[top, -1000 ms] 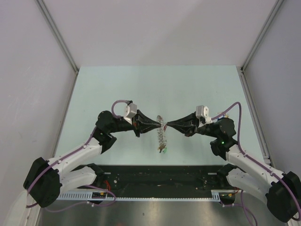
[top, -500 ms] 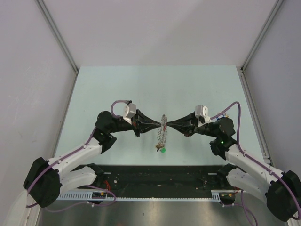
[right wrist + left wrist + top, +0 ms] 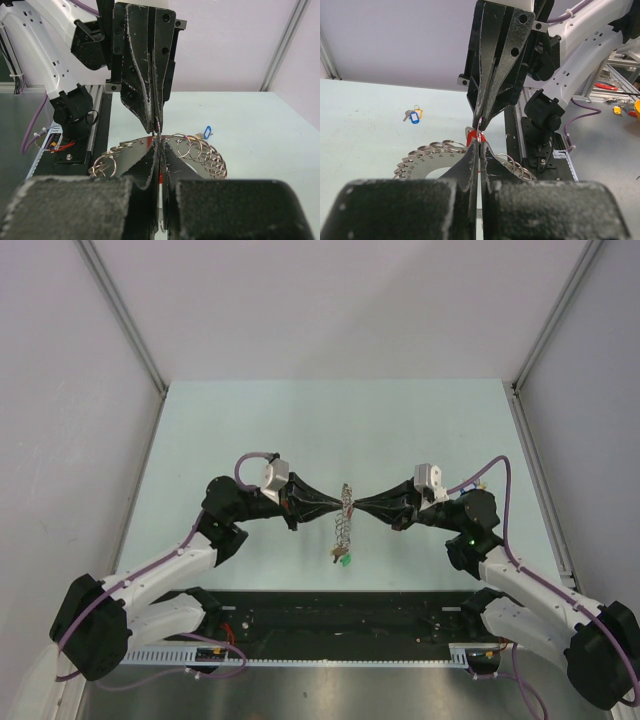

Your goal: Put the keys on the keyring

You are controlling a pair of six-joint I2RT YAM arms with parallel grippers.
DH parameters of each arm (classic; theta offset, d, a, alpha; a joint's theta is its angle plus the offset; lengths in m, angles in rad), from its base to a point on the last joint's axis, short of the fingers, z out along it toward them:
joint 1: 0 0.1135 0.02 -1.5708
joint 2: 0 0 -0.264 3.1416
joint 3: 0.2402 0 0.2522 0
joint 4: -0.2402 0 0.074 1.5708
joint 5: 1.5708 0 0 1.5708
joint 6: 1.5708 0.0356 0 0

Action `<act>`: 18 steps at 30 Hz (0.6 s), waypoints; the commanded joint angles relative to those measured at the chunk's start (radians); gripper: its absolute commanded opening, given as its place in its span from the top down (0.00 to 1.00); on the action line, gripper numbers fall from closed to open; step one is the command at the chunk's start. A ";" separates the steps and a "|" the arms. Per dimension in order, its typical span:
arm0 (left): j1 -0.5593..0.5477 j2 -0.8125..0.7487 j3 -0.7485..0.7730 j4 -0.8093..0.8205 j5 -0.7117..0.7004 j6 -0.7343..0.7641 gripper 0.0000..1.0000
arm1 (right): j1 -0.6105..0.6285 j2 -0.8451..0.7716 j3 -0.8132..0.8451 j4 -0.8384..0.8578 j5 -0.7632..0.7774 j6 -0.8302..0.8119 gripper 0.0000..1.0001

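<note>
One red key (image 3: 471, 136) sits right at the spot where my two claws meet tip to tip. Its coloured head shows just beside my left claw (image 3: 338, 506), against the keyring (image 3: 345, 522). The keyring is a numbered plate edged with many small wire loops. It hangs between the claws over the middle of the table (image 3: 250, 420), a little toward the near edge, with a green key (image 3: 345, 559) dangling at its low end. Both my left claw and my right claw (image 3: 355, 506) are pressed fully together, pinching at the top of that bundle. From these views I cannot tell which one has the key and which has a loop. I judge the step in hand to be working the red key round the coil of one loop. To do it well, one claw should act as a steady anchor while the other makes small turns along the wire, never pulling straight away. A slack pinch would let the whole floppy ring drop. A blue key (image 3: 412, 117) and a yellow key (image 3: 418, 111) lie together on the table, off toward the right edge and well apart from the ring.
</note>
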 commanded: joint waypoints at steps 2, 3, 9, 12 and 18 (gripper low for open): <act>0.005 -0.007 0.001 0.070 0.013 -0.013 1.00 | 0.007 -0.005 0.003 0.056 -0.007 0.007 1.00; 0.005 -0.007 0.001 0.068 0.013 -0.013 1.00 | 0.004 -0.006 0.003 0.056 -0.009 0.008 1.00; 0.003 -0.003 0.001 0.068 0.010 -0.013 1.00 | 0.006 -0.008 0.003 0.059 -0.012 0.008 1.00; 0.005 -0.003 0.001 0.068 0.010 -0.013 1.00 | 0.007 -0.008 0.003 0.059 -0.015 0.010 1.00; 0.003 -0.003 0.001 0.068 0.010 -0.016 1.00 | 0.008 -0.006 0.005 0.059 -0.016 0.008 1.00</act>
